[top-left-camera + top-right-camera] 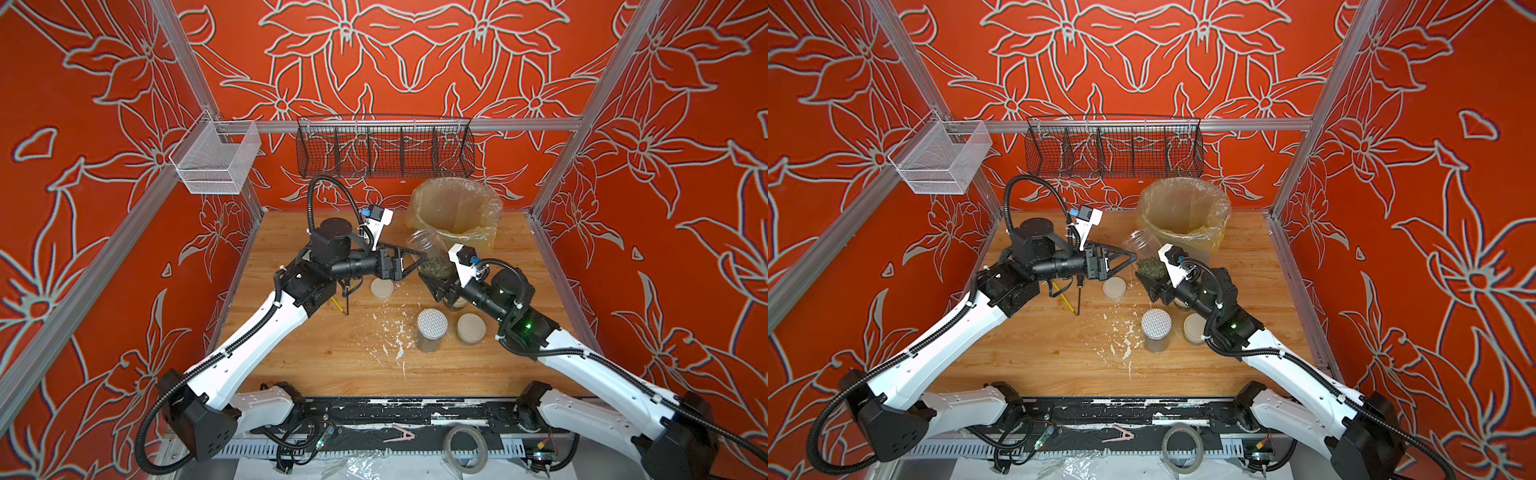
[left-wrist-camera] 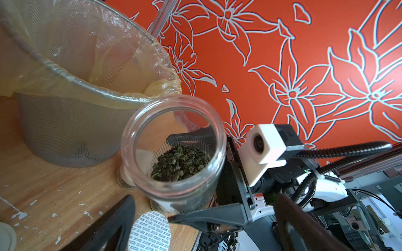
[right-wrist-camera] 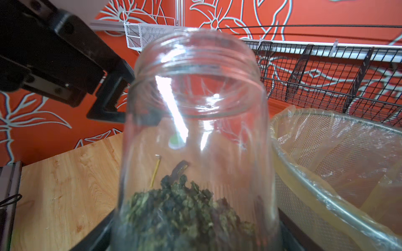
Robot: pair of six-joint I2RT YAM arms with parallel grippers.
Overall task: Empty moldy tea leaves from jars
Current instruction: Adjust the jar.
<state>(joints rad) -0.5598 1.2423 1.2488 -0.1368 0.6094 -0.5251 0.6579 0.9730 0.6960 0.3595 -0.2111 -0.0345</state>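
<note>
Checking both top views first: right gripper (image 1: 434, 283) pinches the open jar (image 1: 424, 252) low on its body, lifted off the table (image 1: 332, 353), just beside the bin (image 1: 496, 208). Tea leaves (image 1: 437, 268) sit heaped at the jar's base, none poured yet. Left gripper (image 1: 409, 261) has jaws spread wide, empty, tips near the jar's neck but apart from it, as far as I can tell. Loose lid (image 1: 381, 289) lies flat on the wood. Dotted-lid jar (image 1: 432, 326) and cream-lid jar (image 1: 471, 328) stand closed. A fourth jar (image 1: 457, 303) is mostly hidden under the right wrist, its contents unreadable.

Left wrist view: looks almost straight into the jar mouth, so the jar leans toward the left arm, not the bin. One right finger shows through the glass and the other runs below the jar. The left fingers are cut off at the frame edge.

Right wrist view: the leaves fill the lower part and the bin rim is close alongside. The pads are hidden behind glass and leaves, so grip depth is unclear. The bin floor is out of sight.

My read of the step is a handover to the left gripper, then carry and tip. Bring the left gripper in around the jar to take it, then swing the mouth over the liner (image 3: 326, 152) before rolling the wrist, go well past level, and keep the pinch firm on slick glass.
</note>
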